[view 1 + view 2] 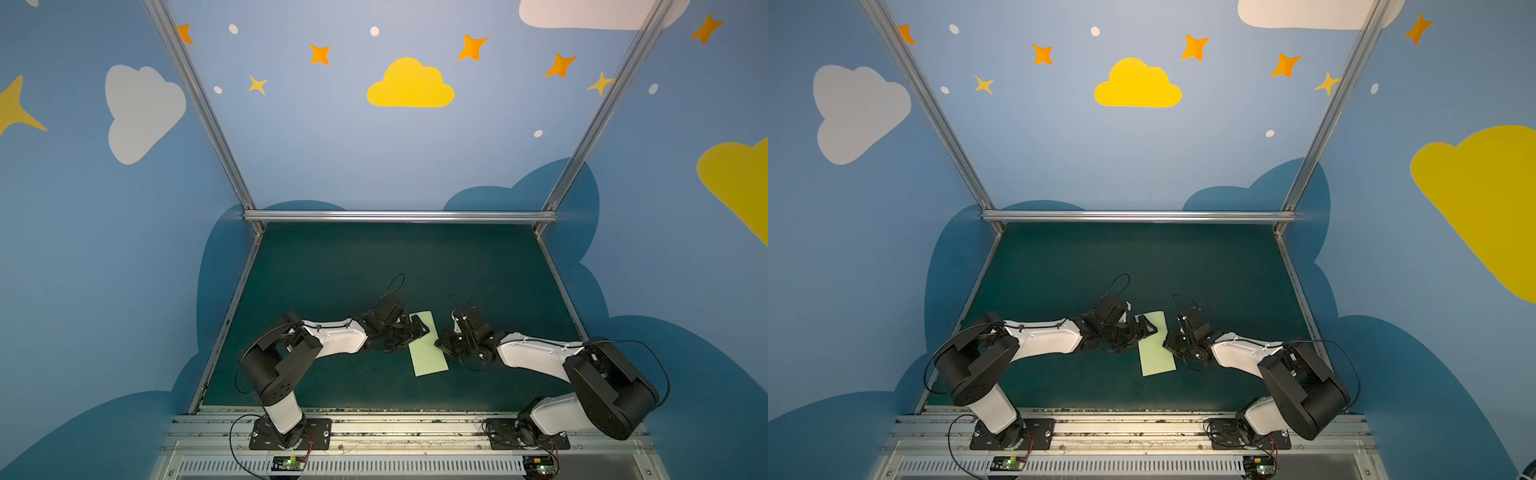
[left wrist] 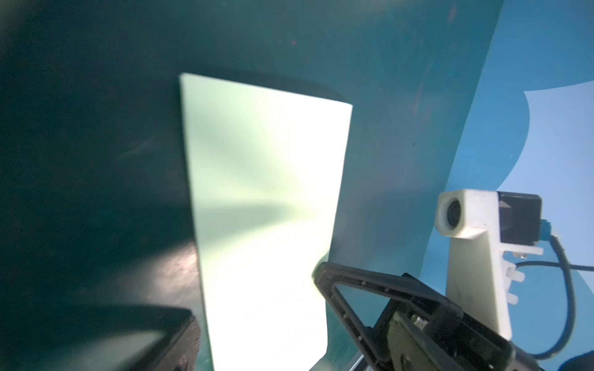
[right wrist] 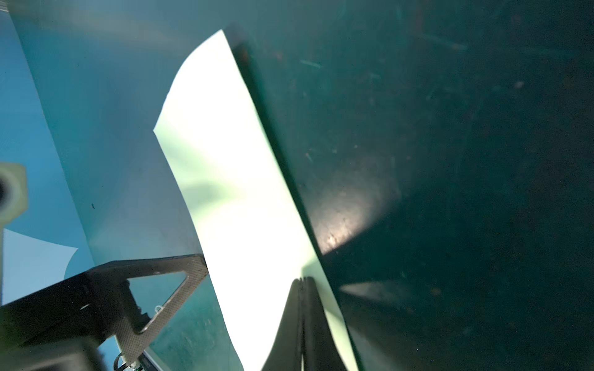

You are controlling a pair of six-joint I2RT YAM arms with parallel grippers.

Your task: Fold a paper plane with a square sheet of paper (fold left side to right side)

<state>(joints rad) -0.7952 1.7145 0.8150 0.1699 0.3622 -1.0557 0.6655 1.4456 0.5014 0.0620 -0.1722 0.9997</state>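
Observation:
The pale green paper [image 1: 428, 351] [image 1: 1156, 353] lies flat on the dark green mat as a narrow rectangle, no dart shape showing. My left gripper [image 1: 411, 336] [image 1: 1140, 334] hovers over its left long edge near the far end, jaws wide open. In the left wrist view the paper [image 2: 263, 192] runs between the left gripper's [image 2: 257, 295] two fingers. My right gripper [image 1: 438, 343] [image 1: 1166, 341] is shut. Its joined tips [image 3: 303, 279] rest on the paper [image 3: 231, 160] close to the right long edge. The opposite long edge looks slightly bowed.
The mat [image 1: 374, 266] is bordered by aluminium rails at the back [image 1: 399, 216] and sides, with blue painted walls beyond. Both arm bases stand on the front rail [image 1: 407, 432]. The right arm's white wrist camera mount [image 2: 466, 218] sits close beside the paper.

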